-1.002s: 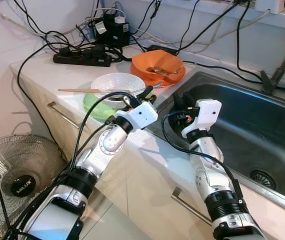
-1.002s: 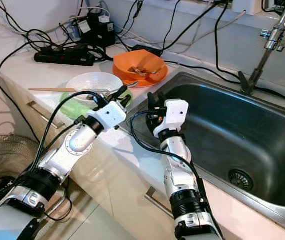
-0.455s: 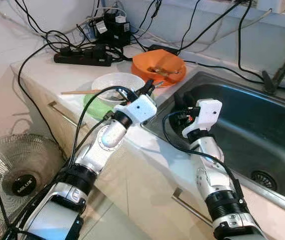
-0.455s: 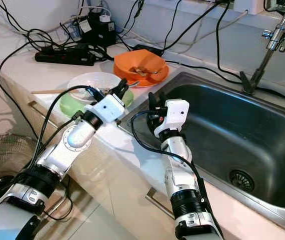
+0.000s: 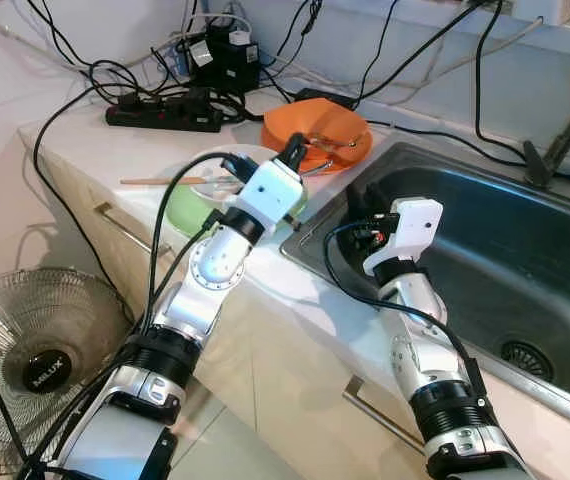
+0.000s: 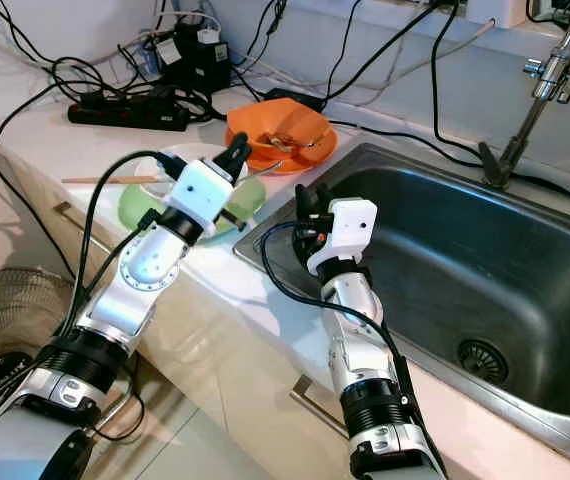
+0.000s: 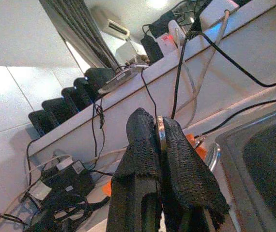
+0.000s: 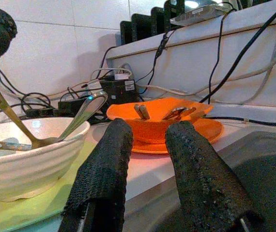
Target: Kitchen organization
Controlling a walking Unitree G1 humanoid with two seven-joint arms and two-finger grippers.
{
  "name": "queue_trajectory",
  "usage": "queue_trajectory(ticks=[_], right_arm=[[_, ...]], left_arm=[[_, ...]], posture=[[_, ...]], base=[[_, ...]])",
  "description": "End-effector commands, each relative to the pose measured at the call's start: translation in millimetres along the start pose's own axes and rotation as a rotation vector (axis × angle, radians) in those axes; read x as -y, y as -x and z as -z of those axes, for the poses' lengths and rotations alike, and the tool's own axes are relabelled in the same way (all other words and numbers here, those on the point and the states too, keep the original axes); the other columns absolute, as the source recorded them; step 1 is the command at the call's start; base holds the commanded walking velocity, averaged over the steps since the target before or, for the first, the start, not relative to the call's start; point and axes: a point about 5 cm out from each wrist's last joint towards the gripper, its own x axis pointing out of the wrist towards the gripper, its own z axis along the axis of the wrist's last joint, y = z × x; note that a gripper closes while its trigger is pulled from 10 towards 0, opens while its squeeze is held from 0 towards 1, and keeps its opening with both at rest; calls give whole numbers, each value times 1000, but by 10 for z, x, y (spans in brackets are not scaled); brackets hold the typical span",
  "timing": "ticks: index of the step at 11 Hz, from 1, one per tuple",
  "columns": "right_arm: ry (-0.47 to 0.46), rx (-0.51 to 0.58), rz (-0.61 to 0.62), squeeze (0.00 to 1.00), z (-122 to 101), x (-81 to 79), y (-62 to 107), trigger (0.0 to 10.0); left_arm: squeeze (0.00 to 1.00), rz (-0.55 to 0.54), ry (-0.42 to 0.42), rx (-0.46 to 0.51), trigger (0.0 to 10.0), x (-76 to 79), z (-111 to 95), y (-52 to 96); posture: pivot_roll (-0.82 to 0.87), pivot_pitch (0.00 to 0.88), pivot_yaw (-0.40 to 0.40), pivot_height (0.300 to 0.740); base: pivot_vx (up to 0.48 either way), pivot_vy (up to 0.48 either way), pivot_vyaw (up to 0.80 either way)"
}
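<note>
Left gripper [image 7: 160, 140] pinches a metal spoon [image 8: 5, 113] handle above the white bowl [image 8: 29, 150] (bowl on the green plate [image 6: 135, 205]); lift straight, avoiding the rim. Right gripper [image 8: 147, 145] hovers spread at the sink [image 6: 445, 260] edge.

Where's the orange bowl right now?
In the eye views the orange bowl sits on the counter by the sink's left rim, just past the white bowl, with the power strip further left.
</note>
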Motion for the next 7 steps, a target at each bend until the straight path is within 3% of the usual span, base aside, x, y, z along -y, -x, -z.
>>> queue_trajectory(ticks=[1, 5, 7], right_arm=[[3, -30, 9, 0, 64, 25, 39, 10000], [2, -30, 7, 0, 63, 26, 29, 10000], [7, -22, 14, 0, 38, 57, 18, 10000]], left_arm=[[0, -17, 14, 40, 10000, -69, -108, -52], [0, -50, -66, 212, 10000, -234, -532, -178], [0, -15, -3, 291, 10000, -172, -750, -228]], posture=[[184, 0, 0, 740], [187, 0, -3, 740], [183, 0, -1, 740]], base=[[0, 0, 0], [0, 0, 0], [0, 0, 0]])
